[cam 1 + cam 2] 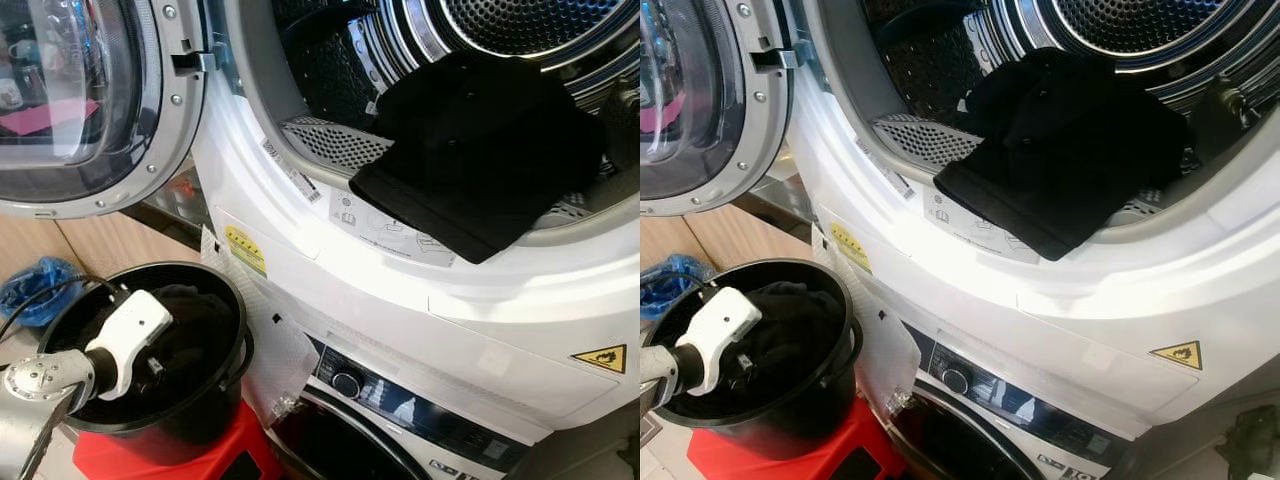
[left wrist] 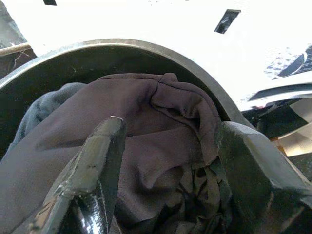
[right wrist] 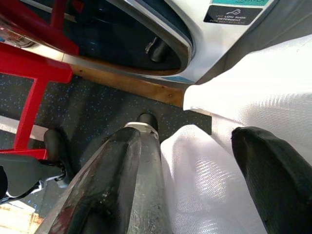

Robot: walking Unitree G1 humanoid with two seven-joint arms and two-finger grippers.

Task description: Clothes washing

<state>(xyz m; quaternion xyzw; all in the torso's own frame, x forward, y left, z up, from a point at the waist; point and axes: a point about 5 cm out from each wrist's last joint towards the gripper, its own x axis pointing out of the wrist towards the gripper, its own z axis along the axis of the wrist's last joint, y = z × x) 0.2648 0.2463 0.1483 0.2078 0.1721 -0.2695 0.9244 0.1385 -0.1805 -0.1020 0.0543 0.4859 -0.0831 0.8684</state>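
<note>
Right gripper (image 3: 195, 170) spread apart, white fabric (image 3: 253, 97), red stool frame (image 3: 34, 68), dark floor (image 3: 97, 112)

head eyes: down, close, share dryer drum (image 1: 420, 60) and bucket (image 1: 830, 400) | left wrist: inside bucket | right wrist: floor (image 3: 97, 112)

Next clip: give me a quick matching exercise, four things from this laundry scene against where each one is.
Things:
1. black garment
2. bucket
3. left claw
4. yellow warning triangle

Places:
A. on the red stool
B. on the white front panel below the drum opening
C. draped over the rim of the open drum
D. inside the bucket, open around dark clothes

Pairs: 1-C, 2-A, 3-D, 4-B
</note>
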